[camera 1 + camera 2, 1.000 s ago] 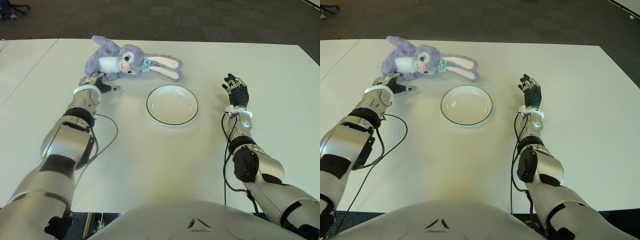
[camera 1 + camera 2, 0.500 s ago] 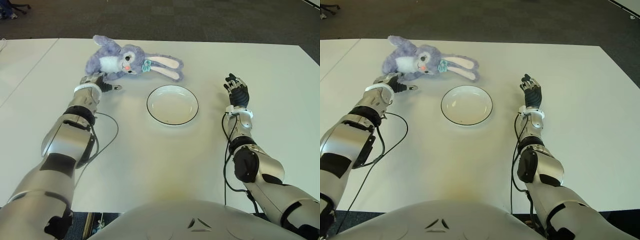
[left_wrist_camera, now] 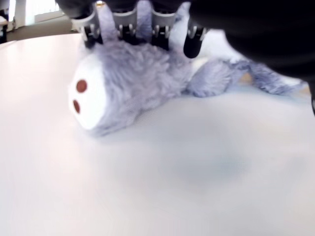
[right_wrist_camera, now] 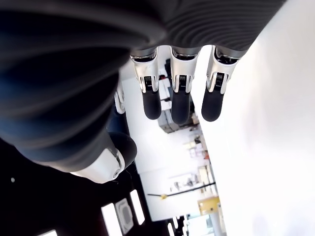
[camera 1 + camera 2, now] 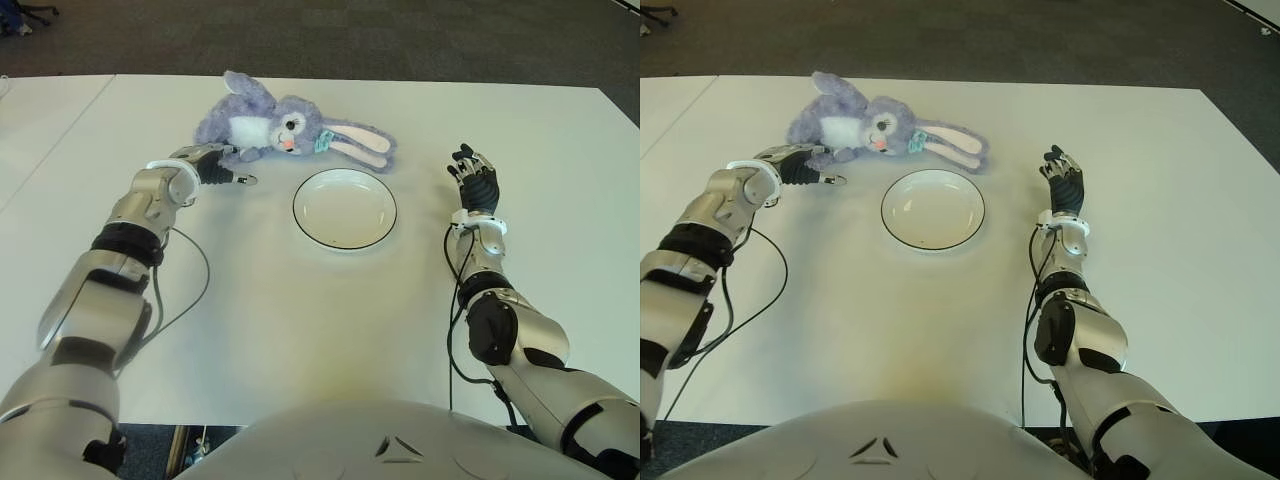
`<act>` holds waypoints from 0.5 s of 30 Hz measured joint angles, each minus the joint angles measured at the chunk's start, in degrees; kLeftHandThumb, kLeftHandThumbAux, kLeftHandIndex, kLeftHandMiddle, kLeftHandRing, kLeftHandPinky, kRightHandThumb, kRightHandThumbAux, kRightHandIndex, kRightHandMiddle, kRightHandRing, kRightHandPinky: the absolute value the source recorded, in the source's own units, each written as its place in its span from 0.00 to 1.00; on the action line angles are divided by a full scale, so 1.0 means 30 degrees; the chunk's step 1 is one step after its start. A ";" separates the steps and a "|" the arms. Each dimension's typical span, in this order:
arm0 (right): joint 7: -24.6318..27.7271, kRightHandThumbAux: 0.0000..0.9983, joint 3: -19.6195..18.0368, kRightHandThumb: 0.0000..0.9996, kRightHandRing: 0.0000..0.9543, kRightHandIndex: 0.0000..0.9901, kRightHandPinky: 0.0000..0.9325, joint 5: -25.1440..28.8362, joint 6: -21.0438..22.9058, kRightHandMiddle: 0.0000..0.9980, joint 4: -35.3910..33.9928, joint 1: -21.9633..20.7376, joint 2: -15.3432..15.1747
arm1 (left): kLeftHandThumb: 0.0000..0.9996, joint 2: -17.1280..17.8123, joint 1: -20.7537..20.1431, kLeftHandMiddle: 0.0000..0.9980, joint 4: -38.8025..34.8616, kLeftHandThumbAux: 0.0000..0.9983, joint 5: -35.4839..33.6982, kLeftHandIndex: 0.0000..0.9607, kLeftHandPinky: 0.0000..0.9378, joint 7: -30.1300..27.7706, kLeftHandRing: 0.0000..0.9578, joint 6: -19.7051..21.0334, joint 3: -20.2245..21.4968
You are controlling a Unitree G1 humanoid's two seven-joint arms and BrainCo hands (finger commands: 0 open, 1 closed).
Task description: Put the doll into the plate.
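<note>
A white table [image 5: 300,330] fills most of the eye views, with dark floor [image 5: 350,40] along the upper edge of the frame.

The doll [image 5: 285,127], a purple plush rabbit with a white belly and long pink-lined ears, lies on its side in the upper middle of the frame, ears pointing toward the right. It sits on the bare table just above the plate, its ears close to the plate's upper rim but not inside it.

The plate [image 5: 345,238], white with a thin dark rim, lies flat in the middle of the frame, with nothing in it.

The left robot hand [image 5: 212,166] shows left of centre, at the doll's lower body. In the left wrist view its fingers [image 3: 127,27] reach over the top of the purple fur and touch it, while the doll's white foot with two red spots rests on the table; whether the fingers truly clamp the fur or only press on it cannot be told.

The right robot hand [image 5: 474,182] shows at the right of the frame, well apart from the plate, its fingers [image 4: 180,101] loosely extended and holding nothing.
</note>
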 measured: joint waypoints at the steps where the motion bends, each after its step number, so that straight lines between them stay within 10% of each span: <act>1: 0.0000 0.73 0.0010 0.69 0.14 0.40 0.20 -0.0022 -0.0058 0.13 -0.0017 -0.0017 -0.0003 | 0.00 0.0197 0.0479 0.00 -0.0865 0.23 -0.0063 0.00 0.00 -0.0160 0.00 0.0003 0.0124; 15: -0.0366 0.73 0.0355 0.70 0.16 0.41 0.25 -0.0195 -0.0228 0.13 -0.0041 0.0117 -0.0051 | 0.02 0.2371 0.6825 0.00 -1.2016 0.20 -0.1450 0.00 0.00 -0.2356 0.00 0.0021 0.1400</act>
